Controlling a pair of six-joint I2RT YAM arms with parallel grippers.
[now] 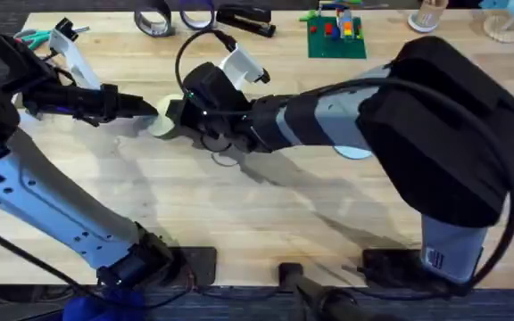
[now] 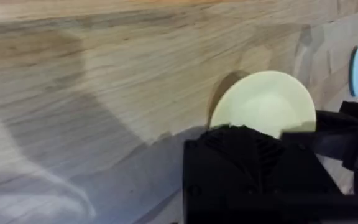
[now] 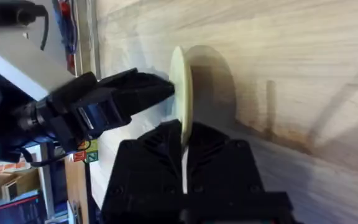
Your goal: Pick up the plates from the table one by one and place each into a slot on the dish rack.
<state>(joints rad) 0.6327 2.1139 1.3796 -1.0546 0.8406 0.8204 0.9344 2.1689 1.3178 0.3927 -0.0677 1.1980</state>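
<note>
Right gripper (image 1: 169,114) reaches across to the left-centre of the counter (image 1: 266,196) and clamps the cream-yellow plate (image 1: 161,125) on edge; in the right wrist view that plate (image 3: 180,93) stands upright between the black fingers (image 3: 148,155), gripped at its lower rim. Left gripper (image 1: 150,109) comes in from the left, its tips right at the same plate's rim, touching or nearly so; its fingers are closed. In the left wrist view the plate's face (image 2: 266,102) shows above the left gripper's own black fingers, clear of the counter surface. Light blue plate (image 1: 357,152) lies on the counter right of centre, mostly hidden under the right arm. Green baseplate (image 1: 335,37) at far centre, tape rolls (image 1: 154,21) at far left-centre.
</note>
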